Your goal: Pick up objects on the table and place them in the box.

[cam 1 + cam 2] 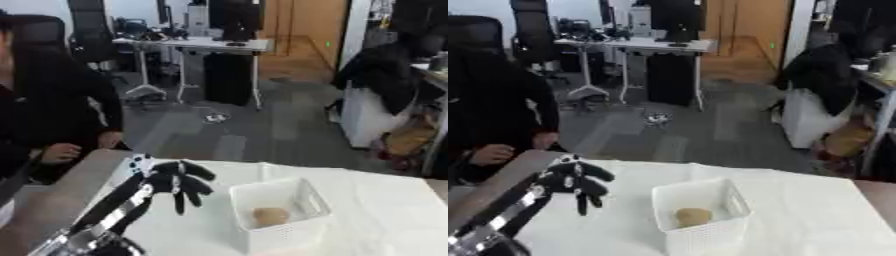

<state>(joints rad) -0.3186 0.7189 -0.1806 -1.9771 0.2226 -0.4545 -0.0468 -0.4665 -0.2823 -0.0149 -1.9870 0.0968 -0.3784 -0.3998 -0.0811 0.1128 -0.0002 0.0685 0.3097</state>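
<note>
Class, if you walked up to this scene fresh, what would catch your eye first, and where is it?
First, the left robot hand, black, raised over the white table at the left, fingers hanging down and holding nothing. Next, right of it, the white box with a round tan object lying inside.

Grey floor (pixel 219 130), white desk (pixel 197 45), perhaps wooden door (pixel 302 30).

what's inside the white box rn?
One rounded tan object lies on the floor of the white box, toward the front. The near wall hides the front strip of the floor, so anything low there can't be seen.
</note>
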